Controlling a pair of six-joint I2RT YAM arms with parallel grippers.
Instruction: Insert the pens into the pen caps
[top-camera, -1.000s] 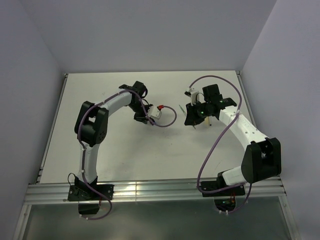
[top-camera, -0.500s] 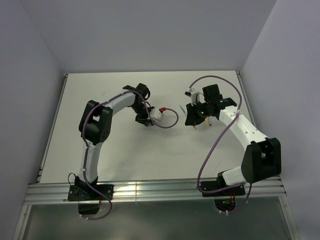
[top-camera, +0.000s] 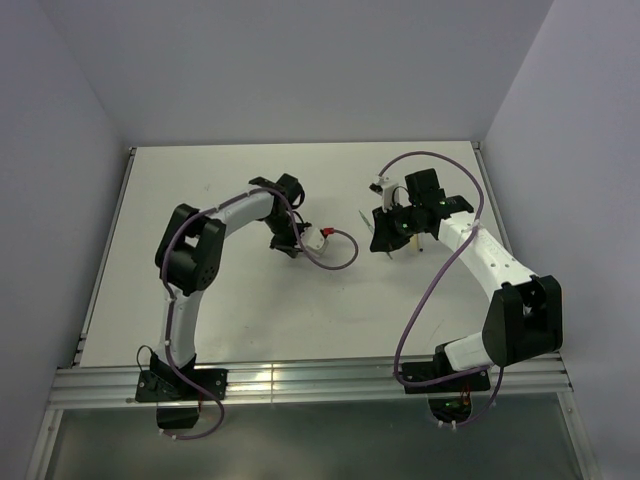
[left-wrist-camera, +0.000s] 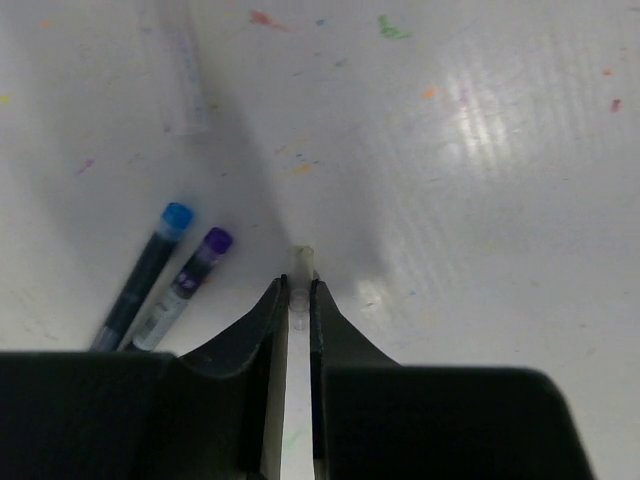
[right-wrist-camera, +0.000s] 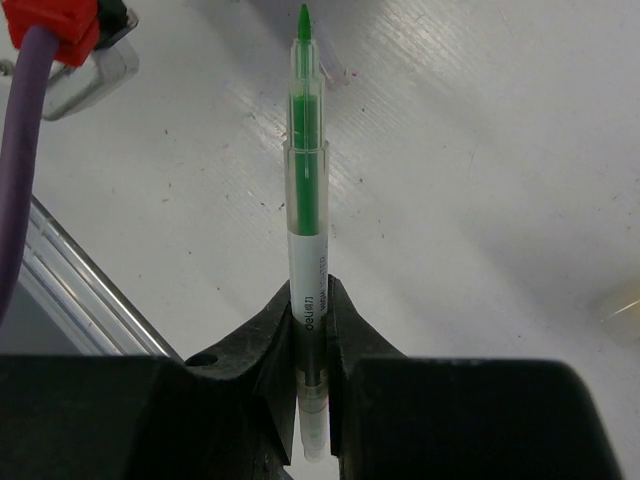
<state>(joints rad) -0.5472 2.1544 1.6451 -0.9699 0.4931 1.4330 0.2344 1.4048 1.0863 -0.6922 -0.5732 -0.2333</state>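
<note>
1. The right gripper (right-wrist-camera: 308, 300) is pressed onto the green pen (right-wrist-camera: 304, 190) and holds it by the rear part. The barrel and the green tip stick straight out in front of the jaws.
2. The left gripper (left-wrist-camera: 298, 296) pinches a small clear cap (left-wrist-camera: 301, 258). Its end looks out just beyond the fingertips.
3. From above, the two grippers face each other over the table (top-camera: 250, 310) with a gap between them. The pen's long axis runs from the right gripper mostly toward the back of the table, slanting left.
4. In the right wrist view, the left arm's red connector (right-wrist-camera: 50, 25) sits to the left of the pen tip. I judge that tip and cap mouth are not yet on one line.
5. Only the left wrist view shows a blue-capped pen (left-wrist-camera: 145, 285) and a purple-capped pen (left-wrist-camera: 188, 285) lying side by side on the table. A clear tube (left-wrist-camera: 178, 70) lies farther off. The top view is too small to show the cap.
</note>
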